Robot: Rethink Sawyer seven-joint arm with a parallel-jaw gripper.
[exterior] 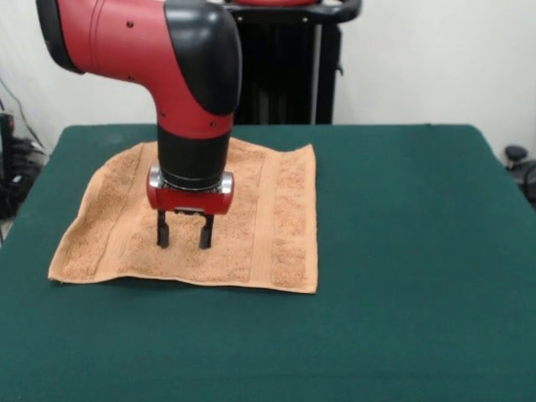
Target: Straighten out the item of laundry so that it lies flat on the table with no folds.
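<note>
An orange-tan terry towel (251, 226) lies spread out on the dark green table (402, 251), left of the middle. It looks flat, with a woven band near its left and right edges. My gripper (184, 240) hangs straight down over the towel's middle-left part. Its two black fingers (162, 230) stand apart, open and empty, with their tips just above or at the cloth. The arm hides the towel's far middle part.
The robot's black pedestal (285, 67) stands at the table's far side. Dark cables and gear (12, 167) lie off the table's left edge. A dark object (517, 159) sits off the right edge.
</note>
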